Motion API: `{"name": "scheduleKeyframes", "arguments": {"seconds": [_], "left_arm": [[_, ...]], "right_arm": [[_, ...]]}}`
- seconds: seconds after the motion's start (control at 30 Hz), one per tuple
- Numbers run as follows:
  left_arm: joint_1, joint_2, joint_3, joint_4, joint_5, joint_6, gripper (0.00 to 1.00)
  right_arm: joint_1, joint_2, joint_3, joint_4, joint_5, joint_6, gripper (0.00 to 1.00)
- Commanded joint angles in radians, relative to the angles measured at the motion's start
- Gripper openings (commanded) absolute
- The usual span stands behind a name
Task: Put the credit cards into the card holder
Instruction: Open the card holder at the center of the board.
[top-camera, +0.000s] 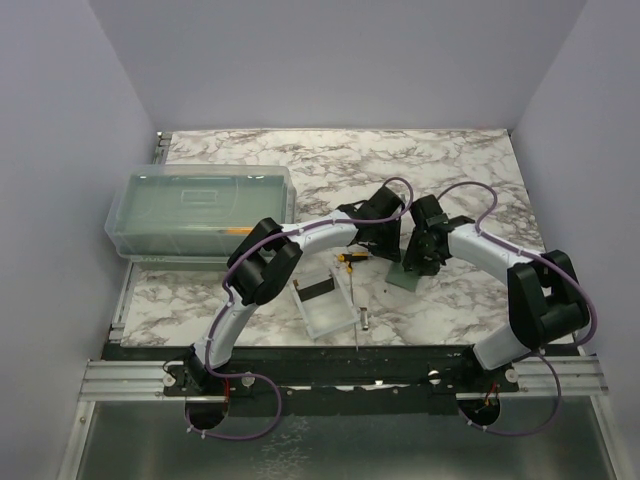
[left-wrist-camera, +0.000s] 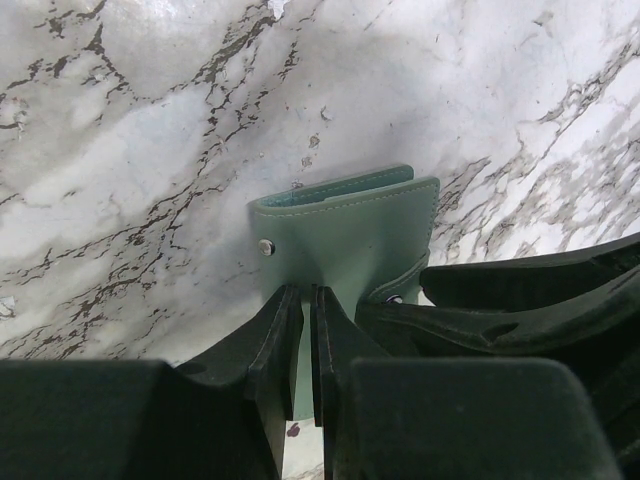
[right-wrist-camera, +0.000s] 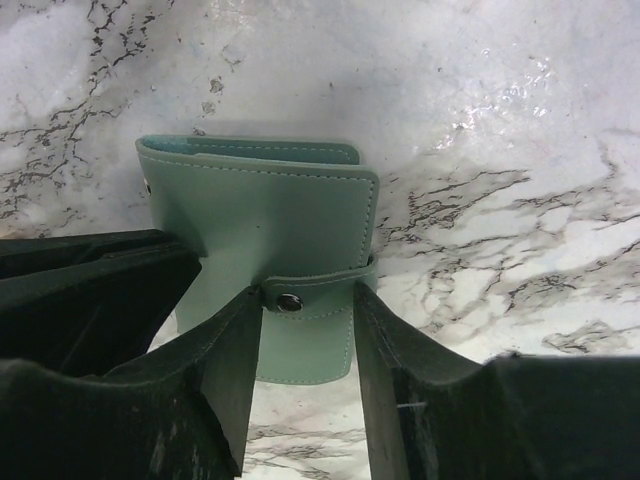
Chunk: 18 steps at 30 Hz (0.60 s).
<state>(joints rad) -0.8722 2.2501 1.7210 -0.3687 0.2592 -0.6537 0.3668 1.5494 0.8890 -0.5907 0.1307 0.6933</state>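
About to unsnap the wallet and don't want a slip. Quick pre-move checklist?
1. Left fingers pinching card holder edge: not ok, shut on top of its face.
2. Right fingers open, either side of the snap strap: ok.
3. Snap undone: not ok, fastened.
4. Credit cards located: cannot tell; something dark lies in the clear tray.
5. Holder resting on table: ok.

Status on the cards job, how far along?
Done: nothing; the card holder is snapped shut. In hand: left gripper rests shut on its cover, right gripper open around the snap strap. Left: unsnap, open, load cards; a dark card seems to lie in the clear tray.
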Motion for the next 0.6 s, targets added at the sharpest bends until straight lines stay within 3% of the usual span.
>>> {"name": "scheduleKeyframes", "arguments": {"seconds": [0.0,0.07,0.13,0.33,0.57], "left_arm": [[-0.009,0.034,0.01,-0.052,0.019,0.014,0.16],[-0.01,0.021,0.006,-0.052,0.034,0.014,0.17],[-0.01,-0.002,0.0,-0.05,0.057,0.01,0.18],[-0.021,-0.035,-0.026,-0.005,0.155,-0.032,0.22],[-0.022,0.032,-0.086,0.066,0.169,-0.099,0.14]], "right_arm": [[0.009,0.042,-0.02,0.025,0.052,0.033,0.39],[0.009,0.012,-0.043,0.067,0.015,0.035,0.23],[0.009,-0.025,-0.067,0.11,-0.012,0.04,0.15],[0.008,-0.085,-0.104,0.169,-0.033,0.051,0.1],[0.007,-0.145,-0.128,0.188,-0.048,0.064,0.03]]}}
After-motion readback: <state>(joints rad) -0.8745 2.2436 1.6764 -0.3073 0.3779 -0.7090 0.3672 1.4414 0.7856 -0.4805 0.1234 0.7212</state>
